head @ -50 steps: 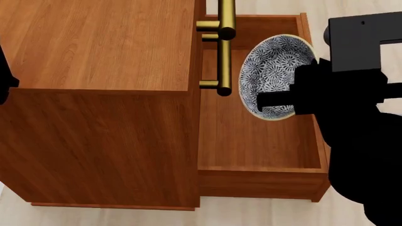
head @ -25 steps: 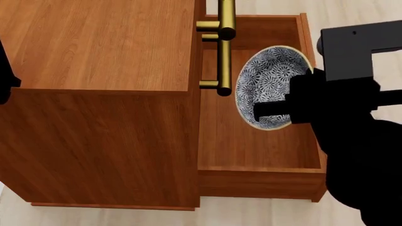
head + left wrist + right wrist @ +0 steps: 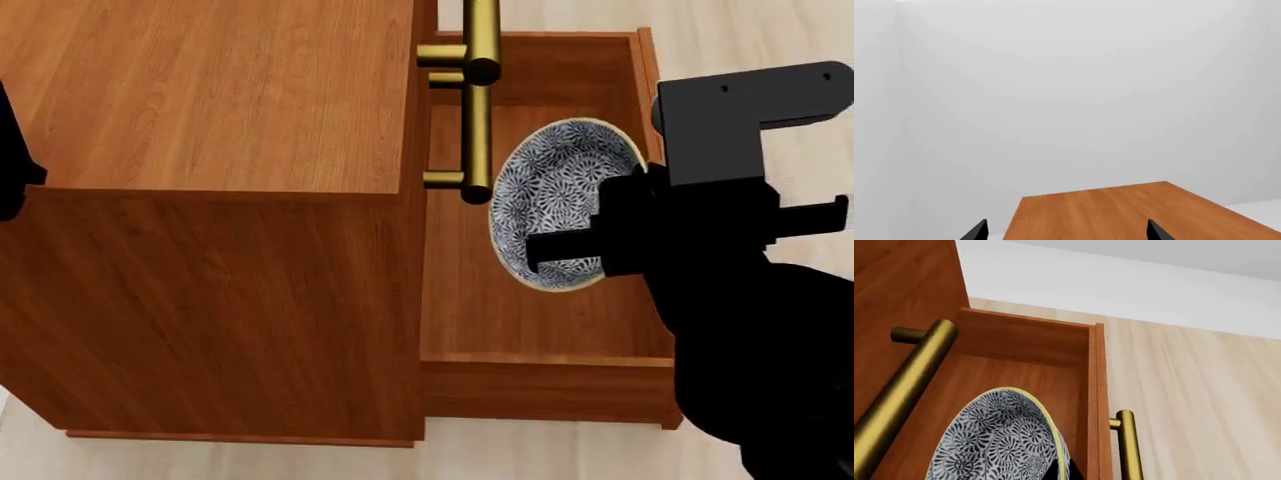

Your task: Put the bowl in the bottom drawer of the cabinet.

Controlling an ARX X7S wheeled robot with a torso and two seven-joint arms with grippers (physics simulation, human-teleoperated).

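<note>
Reddish-brown cabinet fills left of head view; left arm only a black sliver at far left edge. Left gripper: two finger tips spread apart, nothing between, cabinet top beyond. Brass handles on upper fronts. Drawer pulled out at bottom. Bowl tilted on edge above drawer floor, clamped at its rim by right gripper.

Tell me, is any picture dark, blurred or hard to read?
Head view: evenly lit and sharp, but the right gripper is a flat black silhouette covering part of the bowl. Left wrist view: mostly blank grey wall, few details. Right wrist view: sharp, with the bowl cut off by the frame.
</note>
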